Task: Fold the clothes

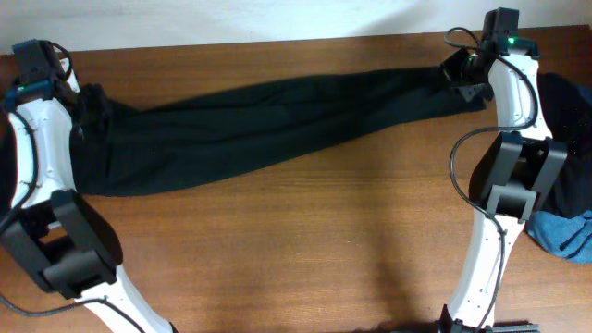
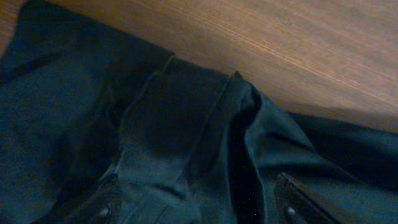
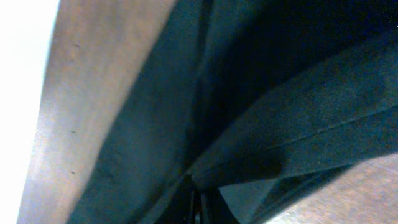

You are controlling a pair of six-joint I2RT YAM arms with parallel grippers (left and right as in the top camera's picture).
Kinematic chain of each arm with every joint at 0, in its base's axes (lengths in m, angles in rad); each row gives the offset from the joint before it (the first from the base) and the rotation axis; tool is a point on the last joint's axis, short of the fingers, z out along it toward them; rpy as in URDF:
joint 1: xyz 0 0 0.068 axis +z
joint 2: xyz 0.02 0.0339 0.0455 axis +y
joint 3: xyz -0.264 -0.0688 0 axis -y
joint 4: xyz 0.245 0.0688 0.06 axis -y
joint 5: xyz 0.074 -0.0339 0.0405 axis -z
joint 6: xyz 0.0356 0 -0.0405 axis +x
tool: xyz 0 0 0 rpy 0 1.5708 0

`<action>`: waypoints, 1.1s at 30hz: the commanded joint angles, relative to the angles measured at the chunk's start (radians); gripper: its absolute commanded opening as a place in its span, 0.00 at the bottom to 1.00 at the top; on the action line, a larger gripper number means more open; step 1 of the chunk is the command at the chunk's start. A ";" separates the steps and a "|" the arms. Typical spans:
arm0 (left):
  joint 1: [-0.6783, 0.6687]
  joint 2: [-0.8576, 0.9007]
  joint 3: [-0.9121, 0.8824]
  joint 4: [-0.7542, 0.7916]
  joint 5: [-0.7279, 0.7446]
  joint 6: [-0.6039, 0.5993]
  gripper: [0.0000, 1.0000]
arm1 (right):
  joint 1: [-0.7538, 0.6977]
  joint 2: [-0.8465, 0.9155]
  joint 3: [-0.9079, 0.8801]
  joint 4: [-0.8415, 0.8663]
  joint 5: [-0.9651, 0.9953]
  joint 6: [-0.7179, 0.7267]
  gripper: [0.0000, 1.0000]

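My right hand (image 3: 199, 202) is clamped on a folded edge of the black trousers (image 3: 298, 137), which drape across the wooden bench (image 3: 93, 93) showing at left.

Black trousers (image 1: 259, 125), brown table (image 1: 305, 240)

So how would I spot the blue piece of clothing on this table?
Start at the wooden table and go to its right edge, past the right arm. There, just below a dark heap of fabric, lies a crumpled blue cloth. It is the only coloured piece; the long trousers across the table are black.
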 commanded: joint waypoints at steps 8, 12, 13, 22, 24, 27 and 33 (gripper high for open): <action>0.002 -0.051 0.025 -0.070 -0.007 0.015 0.77 | 0.030 -0.033 -0.002 0.135 0.040 0.067 0.04; 0.002 -0.051 0.025 -0.086 -0.007 0.015 0.78 | 0.060 -0.024 -0.002 0.136 0.136 0.067 0.07; 0.002 -0.051 0.025 -0.089 -0.007 0.015 0.78 | 0.067 -0.019 -0.002 0.136 0.152 0.067 0.10; 0.002 -0.051 0.025 -0.095 -0.007 0.016 0.78 | 0.089 0.006 -0.002 0.135 0.181 0.049 0.82; 0.002 -0.051 0.025 -0.096 -0.007 0.016 0.78 | 0.087 -0.002 0.000 0.133 0.172 0.002 0.83; 0.002 -0.051 0.025 -0.095 -0.007 0.015 0.78 | 0.083 -0.022 0.007 0.114 0.174 -0.082 0.88; 0.002 -0.051 0.025 -0.096 -0.007 -0.010 0.78 | 0.083 -0.046 0.050 0.046 0.166 -0.235 0.92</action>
